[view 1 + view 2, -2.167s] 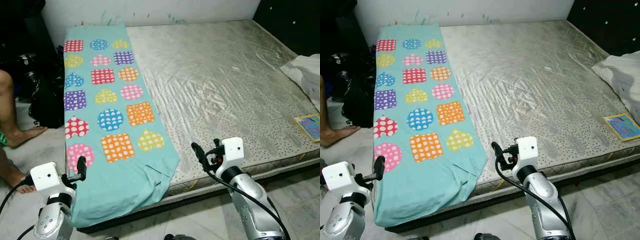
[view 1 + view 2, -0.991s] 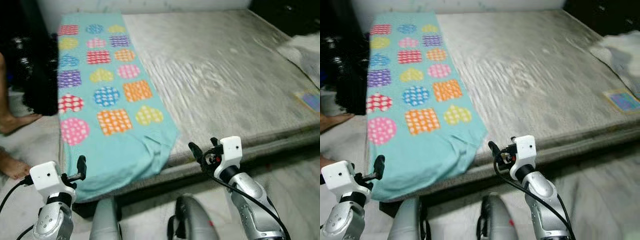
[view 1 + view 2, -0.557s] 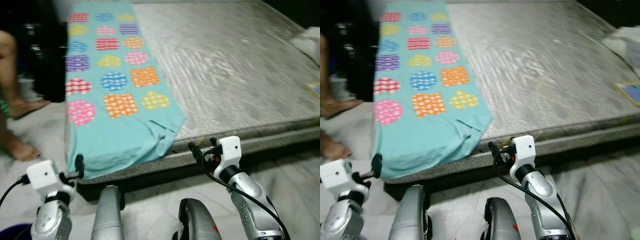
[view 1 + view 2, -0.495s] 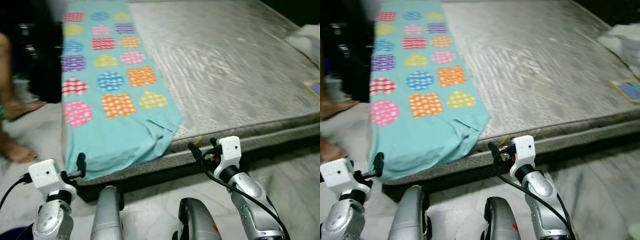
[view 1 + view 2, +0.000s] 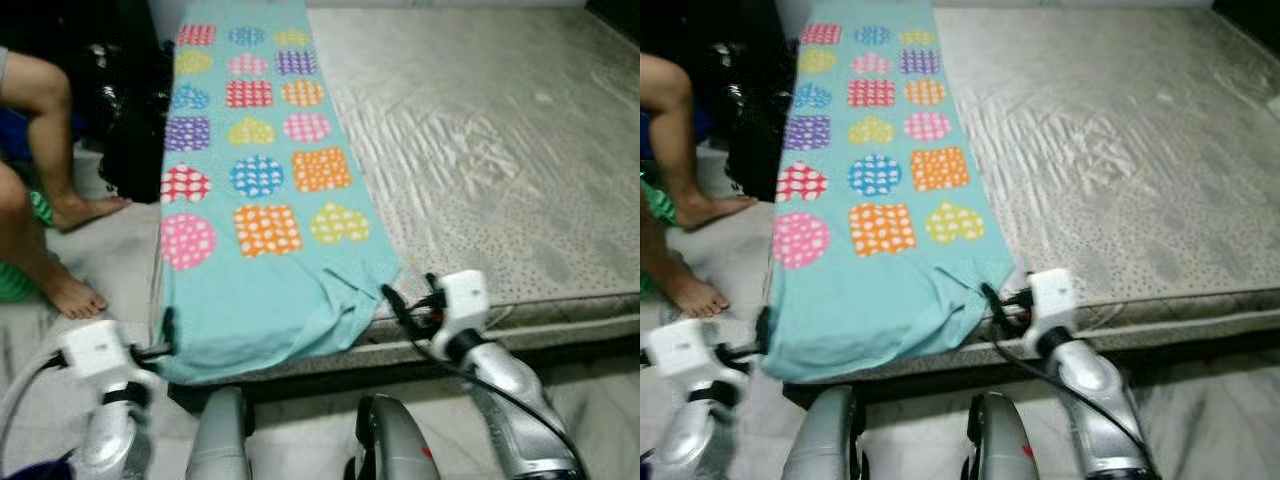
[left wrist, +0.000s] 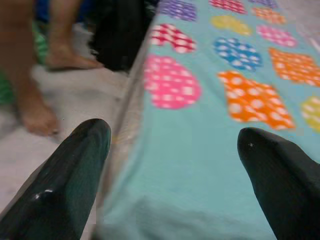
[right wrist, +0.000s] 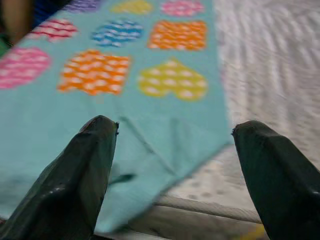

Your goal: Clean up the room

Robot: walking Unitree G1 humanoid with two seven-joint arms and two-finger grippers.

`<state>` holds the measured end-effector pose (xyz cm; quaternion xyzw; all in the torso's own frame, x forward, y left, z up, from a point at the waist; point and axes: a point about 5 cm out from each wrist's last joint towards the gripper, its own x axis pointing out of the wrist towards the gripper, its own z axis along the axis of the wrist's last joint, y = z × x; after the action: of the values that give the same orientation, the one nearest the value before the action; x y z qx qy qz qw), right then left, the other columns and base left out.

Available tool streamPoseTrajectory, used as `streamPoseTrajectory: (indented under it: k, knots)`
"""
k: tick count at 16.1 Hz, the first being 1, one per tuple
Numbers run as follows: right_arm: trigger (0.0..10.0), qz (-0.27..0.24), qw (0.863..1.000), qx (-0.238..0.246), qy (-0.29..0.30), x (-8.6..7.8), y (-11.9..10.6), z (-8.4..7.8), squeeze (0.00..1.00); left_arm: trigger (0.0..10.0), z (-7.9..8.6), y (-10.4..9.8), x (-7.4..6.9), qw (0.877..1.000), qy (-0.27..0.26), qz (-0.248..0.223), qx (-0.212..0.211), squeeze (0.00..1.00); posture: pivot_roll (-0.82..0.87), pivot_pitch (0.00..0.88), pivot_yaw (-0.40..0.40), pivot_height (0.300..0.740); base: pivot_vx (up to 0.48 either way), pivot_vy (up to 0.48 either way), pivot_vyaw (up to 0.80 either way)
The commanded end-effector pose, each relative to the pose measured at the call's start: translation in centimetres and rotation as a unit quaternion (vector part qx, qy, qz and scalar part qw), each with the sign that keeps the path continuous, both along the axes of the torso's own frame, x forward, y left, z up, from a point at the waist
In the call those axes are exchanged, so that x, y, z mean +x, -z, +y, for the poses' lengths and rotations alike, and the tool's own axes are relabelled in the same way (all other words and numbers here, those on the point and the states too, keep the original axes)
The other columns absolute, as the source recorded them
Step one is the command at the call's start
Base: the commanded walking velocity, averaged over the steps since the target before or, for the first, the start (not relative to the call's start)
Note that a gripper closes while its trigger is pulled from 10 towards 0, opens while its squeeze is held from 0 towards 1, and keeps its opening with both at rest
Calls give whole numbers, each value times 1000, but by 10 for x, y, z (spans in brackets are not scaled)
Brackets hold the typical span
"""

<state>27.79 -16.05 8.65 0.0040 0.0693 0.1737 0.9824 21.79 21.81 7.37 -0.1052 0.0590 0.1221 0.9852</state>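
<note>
I see the turquoise sheet [image 5: 270, 190], printed with coloured hearts, circles and squares, lying along the left side of the grey mattress [image 5: 480, 150], its near end rumpled and hanging over the mattress edge. My left gripper [image 6: 172, 165] is released, its 2 fingers spread wide just before the sheet's near left corner, and my right gripper [image 7: 172, 165] is equally spread in front of the folded near right corner, neither touching cloth. A person's bare legs [image 5: 45, 150] stand on the floor beside a black bag [image 5: 135, 130], left of the bed.
</note>
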Motion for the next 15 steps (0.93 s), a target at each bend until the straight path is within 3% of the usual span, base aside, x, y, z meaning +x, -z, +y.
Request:
streamPoseTrajectory:
  k: [1,7,11,15]
  knots:
    - [10000,-1,1000,7,-5,0,-1,5,0,10000,9,0,-4,1000,-13,7,11,0,-33,184,-58,605,296,0,0]
    - [10000,4,1000,18,-11,0,0,7,0,10000,14,1,-2,999,-28,13,23,0,-24,180,-61,605,40,0,0]
    - [10000,11,999,21,-26,-4,3,10,0,10000,17,0,-6,998,-43,23,36,0,-19,188,-58,565,0,0,0]
    - [10000,21,999,14,-35,-4,5,11,0,10000,10,2,-3,999,-21,25,8,0,-25,196,-56,545,0,0,0]
